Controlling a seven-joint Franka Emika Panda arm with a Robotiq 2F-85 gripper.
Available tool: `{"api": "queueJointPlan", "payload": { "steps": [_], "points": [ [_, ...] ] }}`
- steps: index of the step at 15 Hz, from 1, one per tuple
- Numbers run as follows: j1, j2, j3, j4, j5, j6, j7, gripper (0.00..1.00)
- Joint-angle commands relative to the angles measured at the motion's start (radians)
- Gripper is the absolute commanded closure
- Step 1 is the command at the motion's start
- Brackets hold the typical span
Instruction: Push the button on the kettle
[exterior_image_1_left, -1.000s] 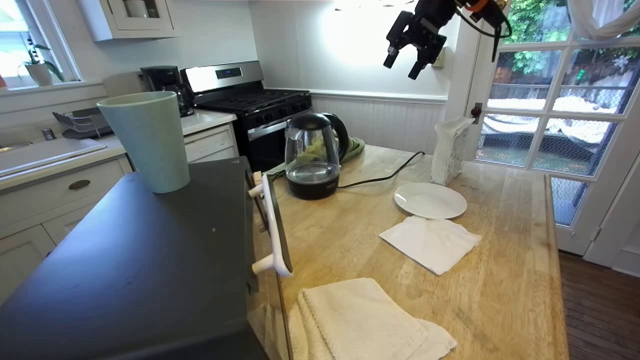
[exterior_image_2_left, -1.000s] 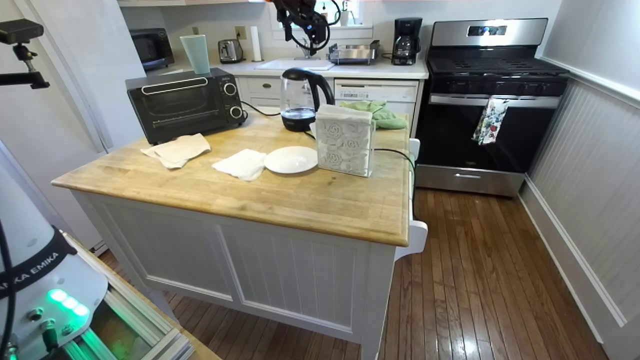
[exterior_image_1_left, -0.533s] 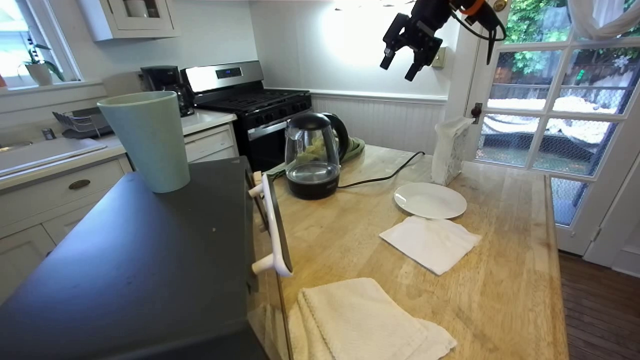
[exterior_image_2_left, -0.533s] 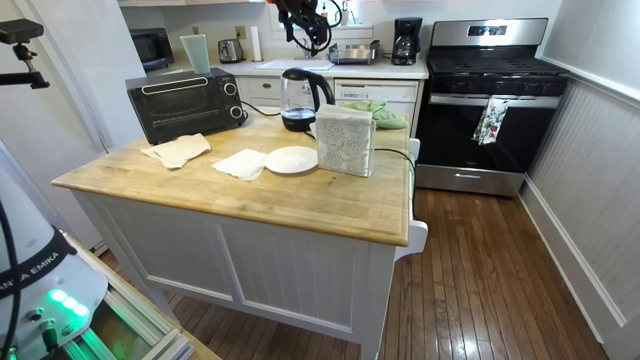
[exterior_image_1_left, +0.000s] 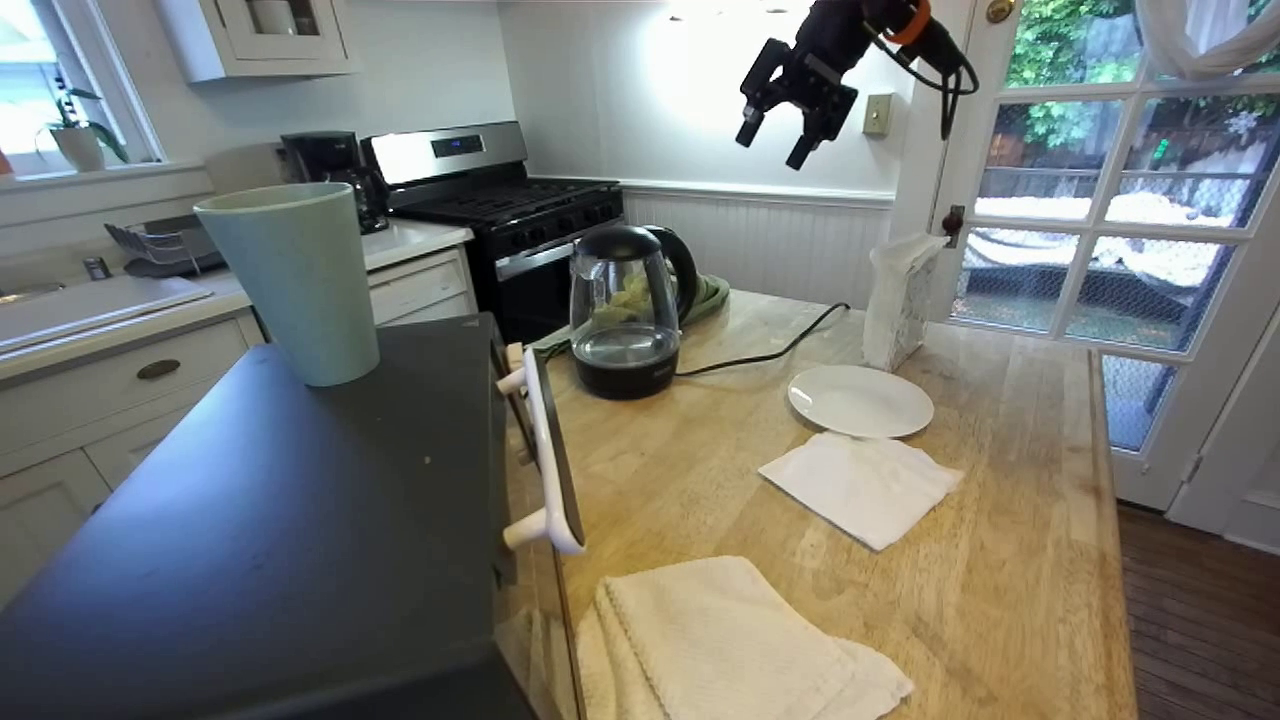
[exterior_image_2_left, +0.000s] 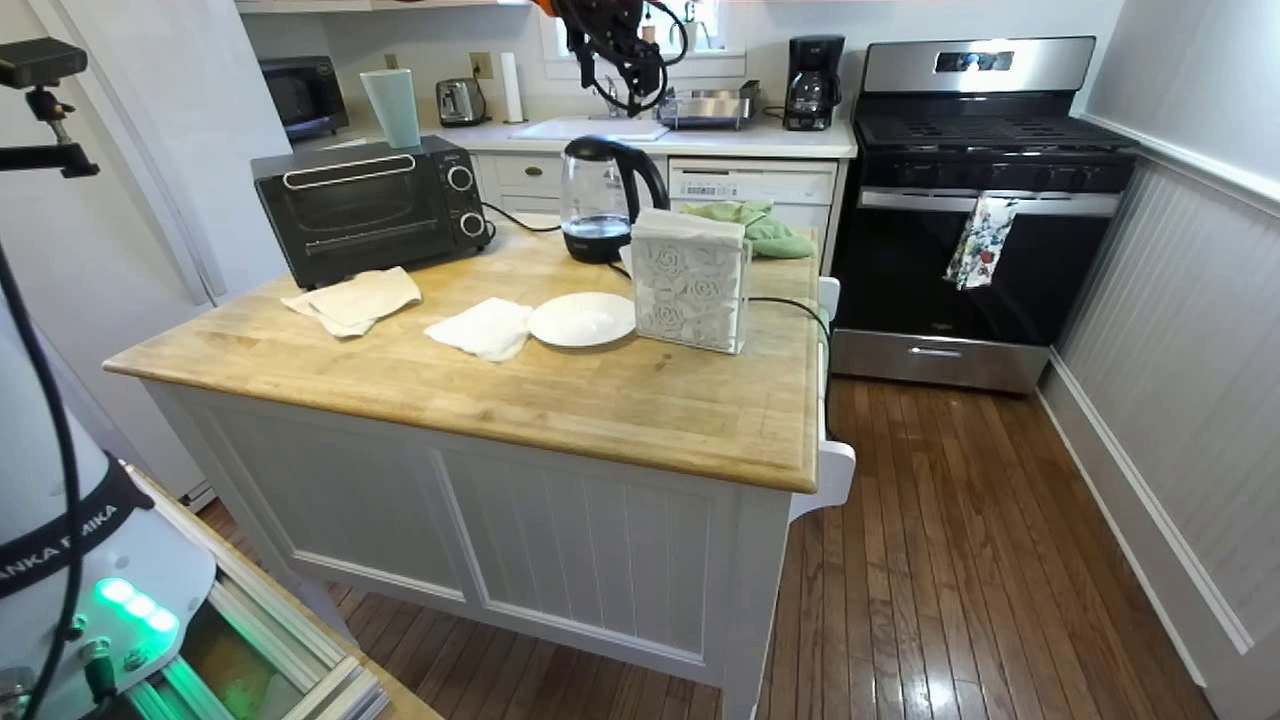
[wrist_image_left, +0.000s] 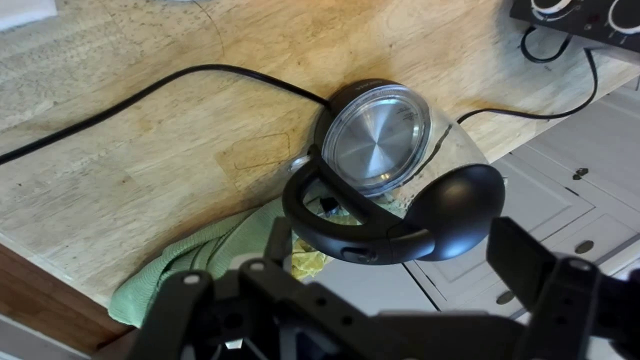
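Observation:
The kettle (exterior_image_1_left: 622, 345) stands upright on the wooden countertop, with clear glass, a black lid, black handle and black base. It also shows in an exterior view (exterior_image_2_left: 597, 200) behind the napkin holder. In the wrist view I see the kettle (wrist_image_left: 376, 142) from above, its lid and handle nearest the camera. A small oval button (wrist_image_left: 359, 254) is on top of the handle, near the lid. My gripper (exterior_image_1_left: 771, 148) is open and empty, high above the counter and apart from the kettle. In the wrist view its fingers (wrist_image_left: 390, 240) appear either side of the handle and lid.
A toaster oven (exterior_image_2_left: 370, 215) with a pale-green bin (exterior_image_2_left: 392, 108) on top stands beside the kettle. A napkin holder (exterior_image_2_left: 688, 285), white plate (exterior_image_2_left: 583, 320), napkin (exterior_image_1_left: 862, 488) and cream cloth (exterior_image_1_left: 740, 640) lie on the counter. A green cloth (wrist_image_left: 220, 245) and black cord (wrist_image_left: 210, 67) are by the kettle.
My gripper has moved left and slightly down in an exterior view, towards the kettle side. It stays open. The kettle and the other things have not moved.

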Motion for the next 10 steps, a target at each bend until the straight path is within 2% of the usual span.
{"api": "queueJointPlan", "payload": {
  "steps": [1, 2, 10],
  "points": [
    [-0.030, 0.151, 0.047, 0.200, 0.005, -0.010, 0.057, 0.25],
    [-0.032, 0.182, 0.057, 0.237, 0.004, -0.004, 0.071, 0.26],
    [-0.062, 0.374, 0.123, 0.449, 0.008, 0.056, 0.180, 0.82]
  ]
}}
